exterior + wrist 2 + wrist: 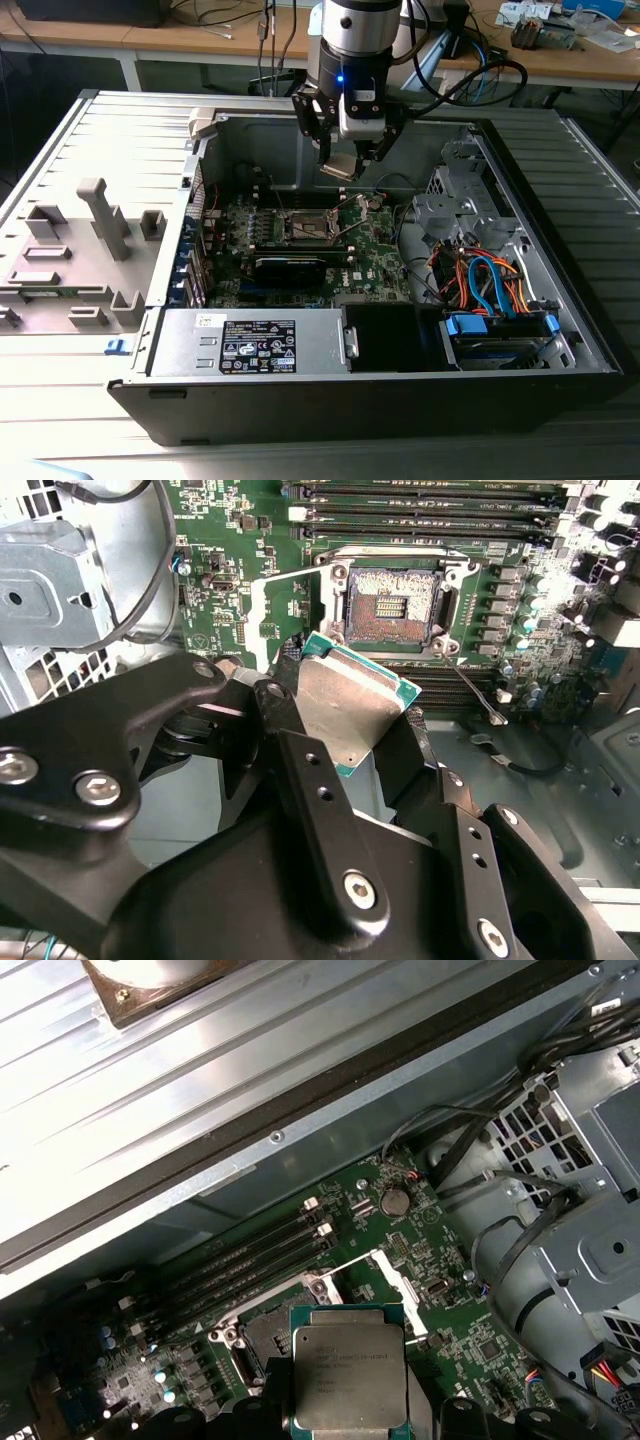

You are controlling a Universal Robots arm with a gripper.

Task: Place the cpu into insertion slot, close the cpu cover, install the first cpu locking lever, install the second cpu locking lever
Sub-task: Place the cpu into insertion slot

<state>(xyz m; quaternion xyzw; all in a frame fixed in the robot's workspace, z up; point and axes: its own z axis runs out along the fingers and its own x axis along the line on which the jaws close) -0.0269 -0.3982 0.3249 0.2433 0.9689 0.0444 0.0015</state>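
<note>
Your gripper [340, 165] is clamped on the cpu [350, 705] by opposite edges. Judged risk: if lowered skewed or off-centre, a corner could strike the rim and bend contacts. The chip sits between the fingers, above the green circuit board [380, 250] and apart from the insertion slot [390, 600] at mid-board.

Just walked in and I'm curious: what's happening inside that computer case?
The robot arm's tool is shut on the cpu, holding it in the air above the green motherboard inside the open case. The insertion slot sits on the board beneath, uncovered and empty; the cpu isn't seated yet.
</note>
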